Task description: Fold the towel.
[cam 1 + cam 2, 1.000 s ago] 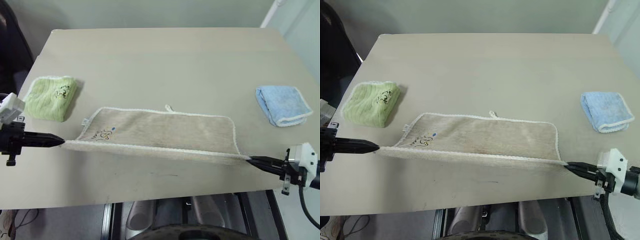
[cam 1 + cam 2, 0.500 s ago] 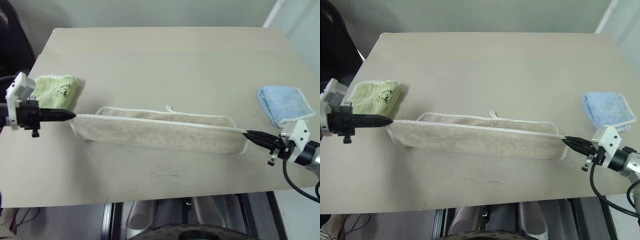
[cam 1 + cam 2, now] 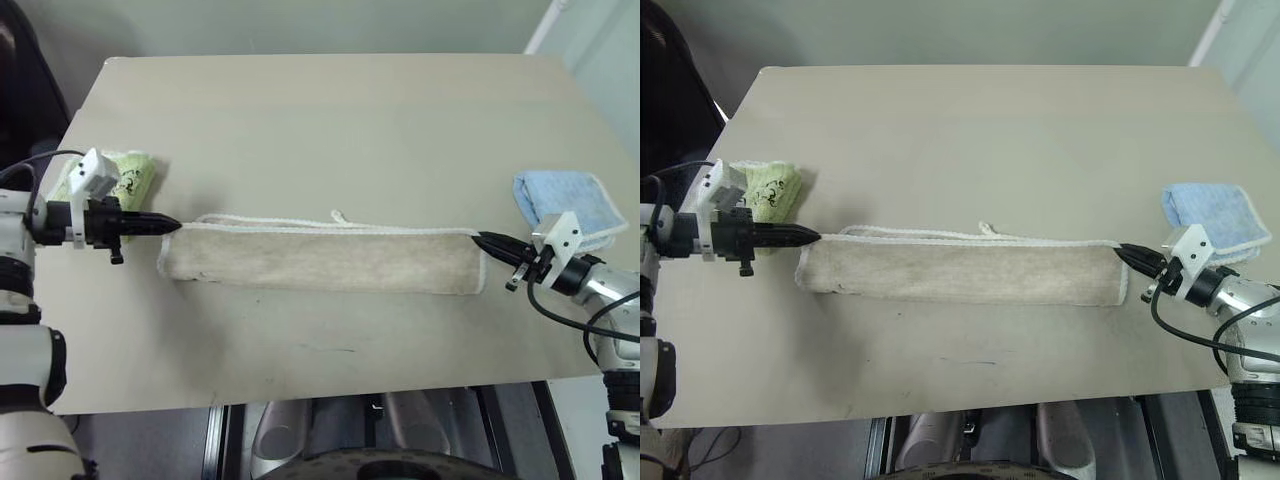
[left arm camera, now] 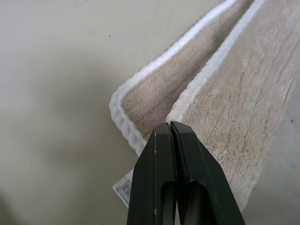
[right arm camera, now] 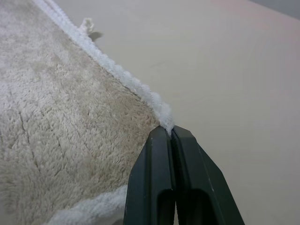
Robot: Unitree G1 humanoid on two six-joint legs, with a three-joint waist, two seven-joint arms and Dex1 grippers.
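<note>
Our left gripper (image 3: 176, 226) has its fingers pinched on one end corner of the towel (image 3: 325, 260), and our right gripper (image 3: 480, 238) pinches the opposite corner. Between them the towel lies folded lengthwise across the desk (image 3: 330, 120), white loop on its far edge.

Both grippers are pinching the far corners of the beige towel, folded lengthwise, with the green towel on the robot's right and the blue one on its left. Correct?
Not quite: the sides are swapped. In the left eye view the green towel lies on the robot's left, the blue towel on its right. The rest holds: the left gripper and right gripper pinch the folded beige towel's corners.
</note>
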